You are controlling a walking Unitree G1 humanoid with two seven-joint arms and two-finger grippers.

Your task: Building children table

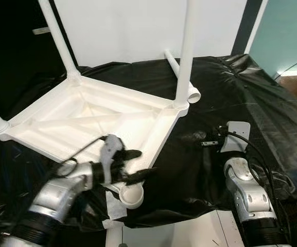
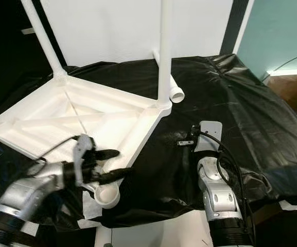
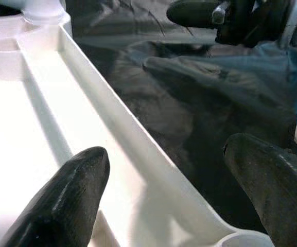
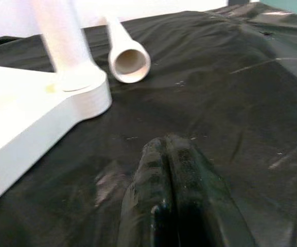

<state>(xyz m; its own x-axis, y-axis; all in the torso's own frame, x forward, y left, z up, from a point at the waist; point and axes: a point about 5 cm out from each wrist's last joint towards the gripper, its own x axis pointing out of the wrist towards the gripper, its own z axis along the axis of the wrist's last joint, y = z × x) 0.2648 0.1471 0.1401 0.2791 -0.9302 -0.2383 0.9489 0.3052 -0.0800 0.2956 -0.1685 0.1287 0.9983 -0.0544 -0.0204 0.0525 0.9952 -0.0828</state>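
An upturned children's table top [image 1: 86, 123] lies on the left part of a covered table [image 1: 241, 103], three legs [image 1: 185, 51] standing up from its corners. A loose leg [image 1: 181, 77] lies behind its right corner. The left tool [image 1: 138, 164] straddles the top's near edge by the empty corner socket [image 1: 130, 195]. The right tool [image 1: 207, 141] is held above the table, right of the top.

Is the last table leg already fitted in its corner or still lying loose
Still loose. The fourth leg lies flat on the black sheet, and the near corner socket of the upturned tabletop stands empty beside the open left pincer.
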